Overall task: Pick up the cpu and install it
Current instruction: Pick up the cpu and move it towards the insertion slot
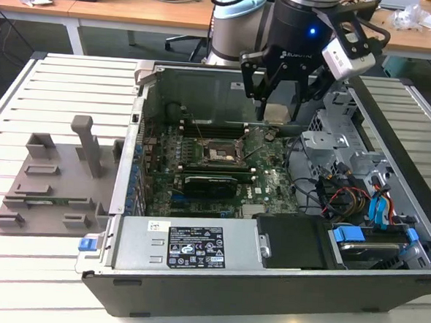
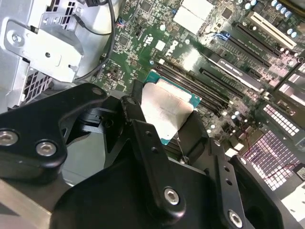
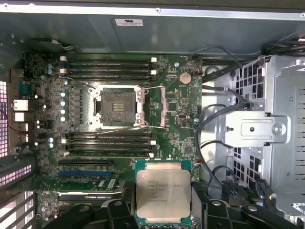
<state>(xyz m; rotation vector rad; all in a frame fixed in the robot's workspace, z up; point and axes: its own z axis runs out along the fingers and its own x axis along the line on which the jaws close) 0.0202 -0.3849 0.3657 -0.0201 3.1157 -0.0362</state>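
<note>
Thus, fingers (image 2: 139,125): closed on the cpu (image 3: 163,195), gripping opposite edges.
cpu: hung over the board (image 3: 177,125), apart from the socket (image 3: 116,102).

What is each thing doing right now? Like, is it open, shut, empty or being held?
gripper: shut on the cpu.
cpu: held up above the motherboard, not yet in the socket.
socket: open and empty.
computer case: lying on its side, open on top.
grey tray: flat on the table, post upright.
</note>
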